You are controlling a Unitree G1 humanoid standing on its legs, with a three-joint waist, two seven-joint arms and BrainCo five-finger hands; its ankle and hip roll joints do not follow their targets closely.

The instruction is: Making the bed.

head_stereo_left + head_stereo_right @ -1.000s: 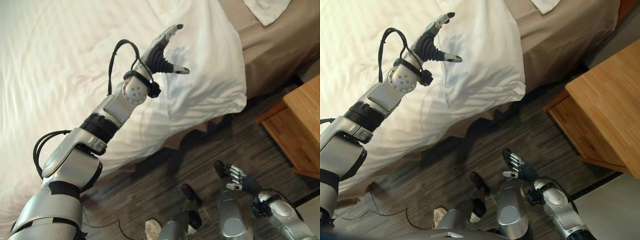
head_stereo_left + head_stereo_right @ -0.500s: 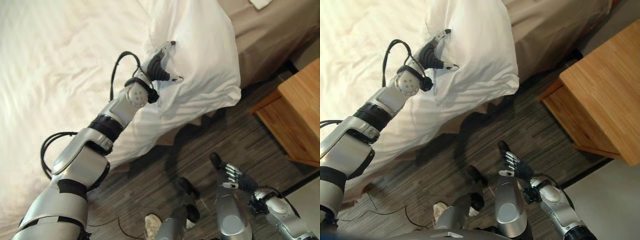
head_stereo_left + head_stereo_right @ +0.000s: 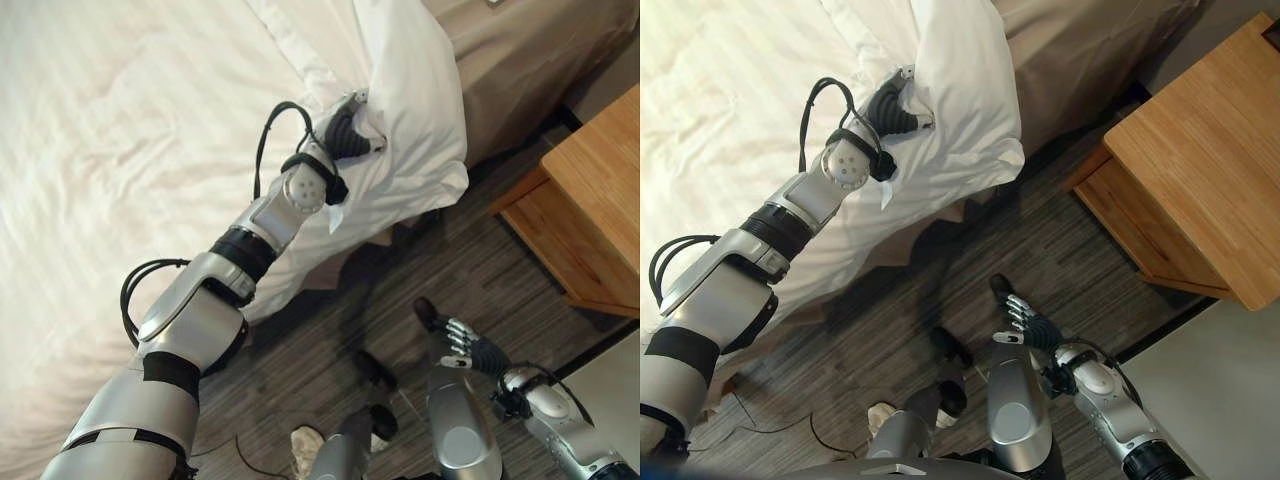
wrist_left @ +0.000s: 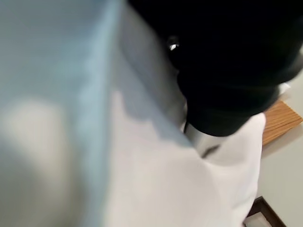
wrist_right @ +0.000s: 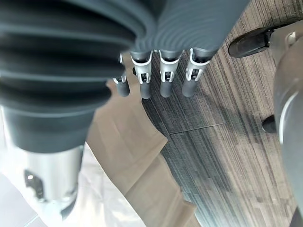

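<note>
Now left hand (image 3: 350, 135) grips duvet (image 3: 420, 110) edge.

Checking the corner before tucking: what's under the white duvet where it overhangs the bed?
Under the white duvet, a tan bed skirt shows above the dark floor. The mattress corner itself is covered.

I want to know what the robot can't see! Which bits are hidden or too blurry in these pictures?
- Left hand: its fingers are buried in the white duvet in both eye views, so the grip is unclear.
- Left wrist view: blurred cloth up close.
- Wooden nightstand: cut off by the edge.
- Right hand: hangs low with straight fingers, holding nothing.
</note>
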